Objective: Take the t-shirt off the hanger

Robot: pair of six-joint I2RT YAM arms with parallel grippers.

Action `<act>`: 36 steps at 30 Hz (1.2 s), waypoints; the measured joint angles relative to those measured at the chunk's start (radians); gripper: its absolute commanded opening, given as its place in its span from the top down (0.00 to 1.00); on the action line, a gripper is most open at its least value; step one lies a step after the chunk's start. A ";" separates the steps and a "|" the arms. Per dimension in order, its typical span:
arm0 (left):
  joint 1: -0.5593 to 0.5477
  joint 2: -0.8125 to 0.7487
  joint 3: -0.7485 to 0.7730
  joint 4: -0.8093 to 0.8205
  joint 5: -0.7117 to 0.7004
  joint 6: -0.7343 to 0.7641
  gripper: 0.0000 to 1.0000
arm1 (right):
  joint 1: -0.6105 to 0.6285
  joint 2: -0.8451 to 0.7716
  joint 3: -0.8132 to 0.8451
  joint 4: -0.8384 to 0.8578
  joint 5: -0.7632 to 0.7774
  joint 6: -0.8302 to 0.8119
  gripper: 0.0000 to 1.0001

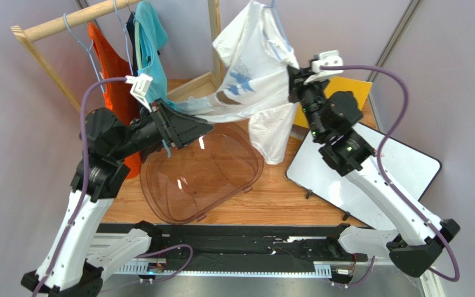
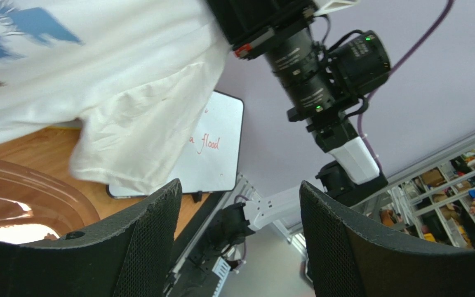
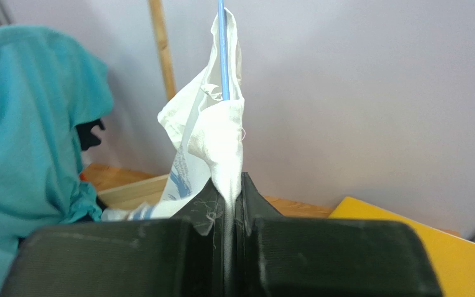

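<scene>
A white t-shirt (image 1: 252, 74) with a blue print hangs on a blue wire hanger (image 3: 222, 49) to the right of the rack. My right gripper (image 1: 294, 79) is shut on a fold of the shirt's white fabric (image 3: 224, 142) just below the hanger wire, with cloth pinched between the pads. My left gripper (image 1: 201, 128) is open and empty beside the shirt's lower hem. In the left wrist view the shirt (image 2: 97, 80) hangs at the upper left, outside the fingers (image 2: 153, 241).
A brown see-through bin (image 1: 203, 176) lies on the wooden table under the shirt. A whiteboard (image 1: 376, 167) lies at the right and a yellow sheet (image 1: 348, 90) behind it. Orange (image 1: 107, 74) and teal (image 1: 150, 43) shirts hang on the wooden rack (image 1: 66, 21) at the left.
</scene>
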 measured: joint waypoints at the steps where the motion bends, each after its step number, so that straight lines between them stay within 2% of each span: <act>1: -0.016 0.025 0.008 0.011 -0.007 -0.004 0.25 | -0.031 -0.019 0.003 -0.008 -0.014 0.005 1.00; 4: -0.117 0.119 0.082 0.008 -0.064 0.002 0.23 | -0.122 -0.047 0.056 -0.048 -0.064 0.019 1.00; 10: -0.219 0.254 0.217 0.033 -0.163 0.026 0.23 | -0.138 -0.082 0.069 -0.098 -0.212 0.031 1.00; 16: -0.253 0.417 0.357 0.058 -0.246 0.058 0.24 | -0.137 -0.110 -0.029 -0.136 -0.292 0.082 1.00; 24: -0.280 0.635 0.491 0.063 -0.344 0.088 0.30 | -0.137 -0.138 -0.080 -0.216 -0.334 0.146 1.00; 29: -0.280 0.791 0.683 0.002 -0.405 0.108 0.35 | -0.137 -0.182 -0.108 -0.216 -0.351 0.173 1.00; 32: -0.280 0.830 0.724 -0.016 -0.446 0.109 0.35 | -0.136 -0.212 -0.128 -0.216 -0.352 0.184 1.00; 36: -0.280 0.876 0.782 -0.042 -0.481 0.108 0.41 | -0.137 -0.250 -0.159 -0.213 -0.356 0.206 1.00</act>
